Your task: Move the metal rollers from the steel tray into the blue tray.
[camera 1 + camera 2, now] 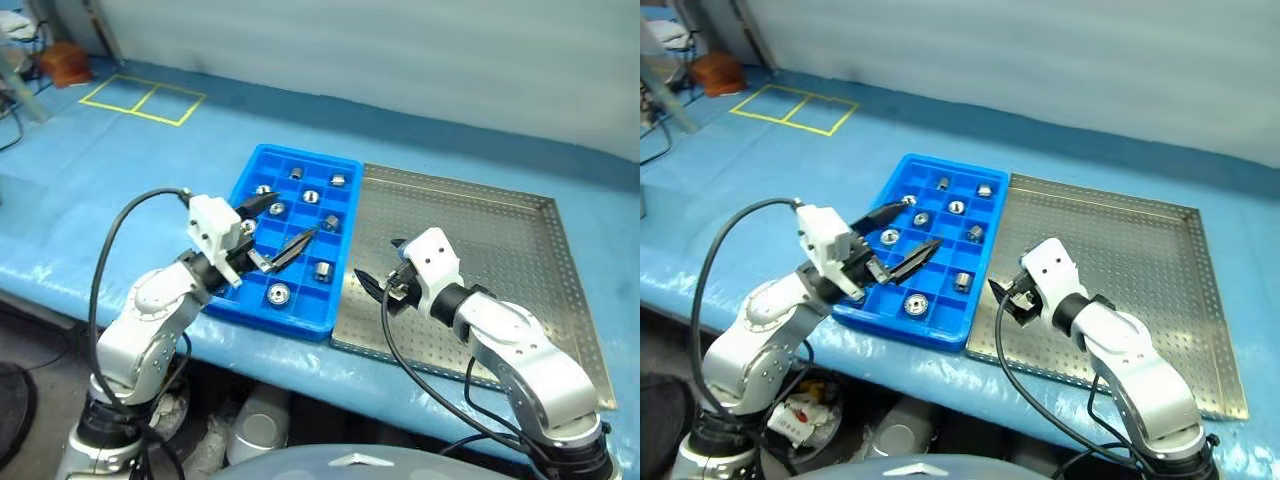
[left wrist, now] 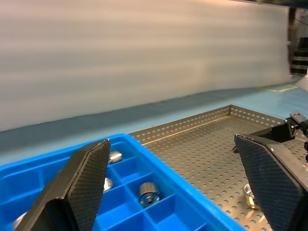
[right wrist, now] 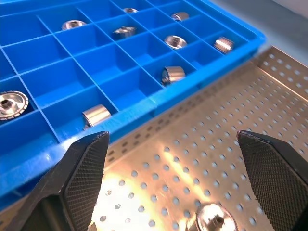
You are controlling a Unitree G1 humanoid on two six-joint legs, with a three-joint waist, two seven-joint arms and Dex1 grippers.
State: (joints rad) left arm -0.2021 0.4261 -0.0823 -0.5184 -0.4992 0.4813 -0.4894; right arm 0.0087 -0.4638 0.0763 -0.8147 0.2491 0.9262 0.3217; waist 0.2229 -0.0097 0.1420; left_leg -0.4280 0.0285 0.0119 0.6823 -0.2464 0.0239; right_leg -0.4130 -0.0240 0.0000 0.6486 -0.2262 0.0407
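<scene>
With my right end effector (image 1: 1005, 298) wide open and empty just above a metal roller (image 3: 215, 219) near the steel tray's (image 1: 1140, 250) left edge, beside the blue tray (image 1: 875, 305), I judged I should straddle it squarely before closing.

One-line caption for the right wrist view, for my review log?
Open right gripper poised over a metal roller on the steel tray, beside the blue tray holding more rollers.
</scene>
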